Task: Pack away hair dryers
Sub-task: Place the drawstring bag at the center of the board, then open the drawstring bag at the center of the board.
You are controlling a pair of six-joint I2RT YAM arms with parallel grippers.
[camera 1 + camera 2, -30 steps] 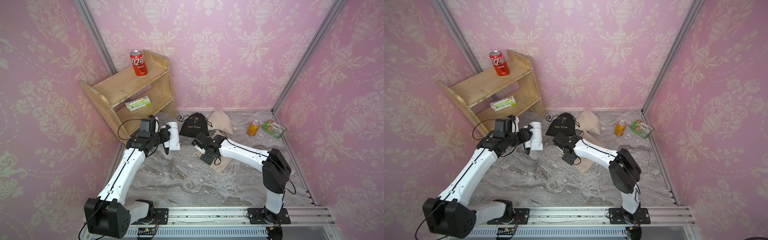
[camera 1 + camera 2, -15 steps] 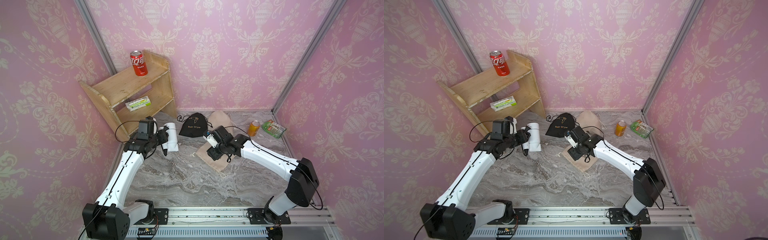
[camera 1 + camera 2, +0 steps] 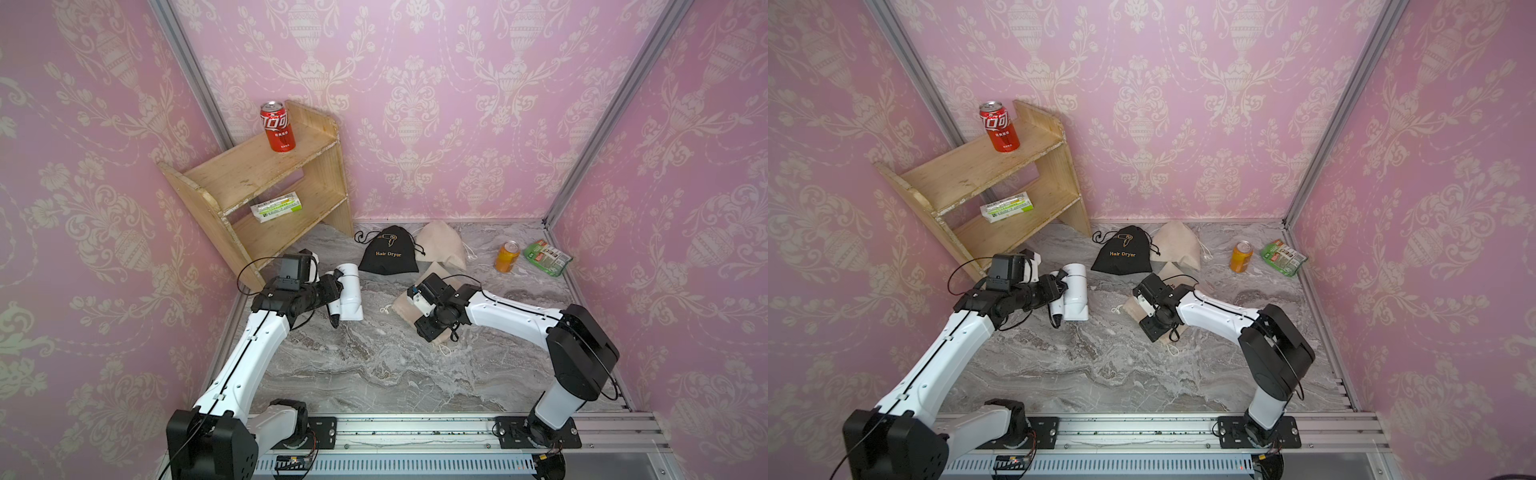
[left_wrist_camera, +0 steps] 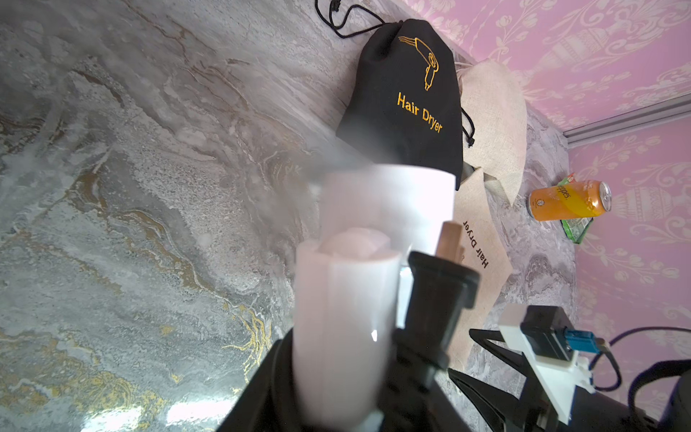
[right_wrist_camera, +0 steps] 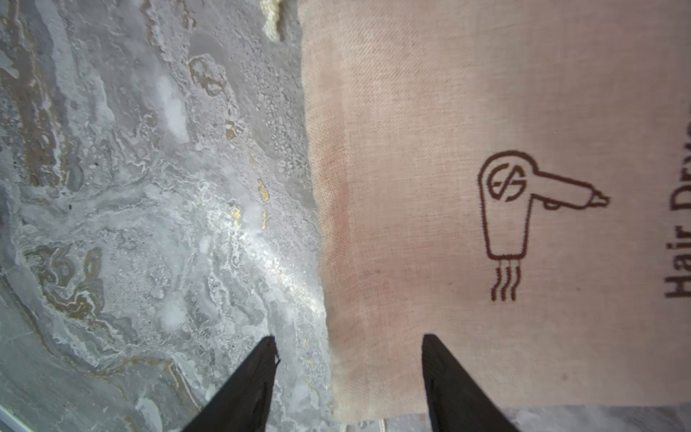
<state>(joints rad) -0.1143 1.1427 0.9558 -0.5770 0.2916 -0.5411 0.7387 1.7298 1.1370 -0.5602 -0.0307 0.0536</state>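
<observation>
Left wrist view: white hair dryer [image 4: 389, 202] fills the frame. It is glossy hard plastic with a short round barrel and a rounded handle, and a black plug [image 4: 437, 288] with copper prongs is bunched alongside. Left pincer [image 3: 332, 287] is clamped on the handle and seems to hold the dryer well above the bench [image 3: 374, 365], near the wooden shelf [image 3: 257, 174] and well apart from the pouches. Right pincer [image 5: 348, 338] is apart and holds nothing. It straddles the hemmed edge of the flat beige pouch [image 5: 448, 187], with one tip over marble and one over cloth. The pouch is coarse limp weave with a printed dryer logo and a cream drawstring. The black pouch [image 3: 388, 255] and a second beige pouch [image 3: 440, 245] lie behind it; I cannot tell what is inside them. Risks: closing here could pinch both cloth layers, so the mouth never opens. The limp pouch may also just slide on the polished marble. The slick handle could twist in the grip, and the plug or cord could snag the drawstring on insertion.
</observation>
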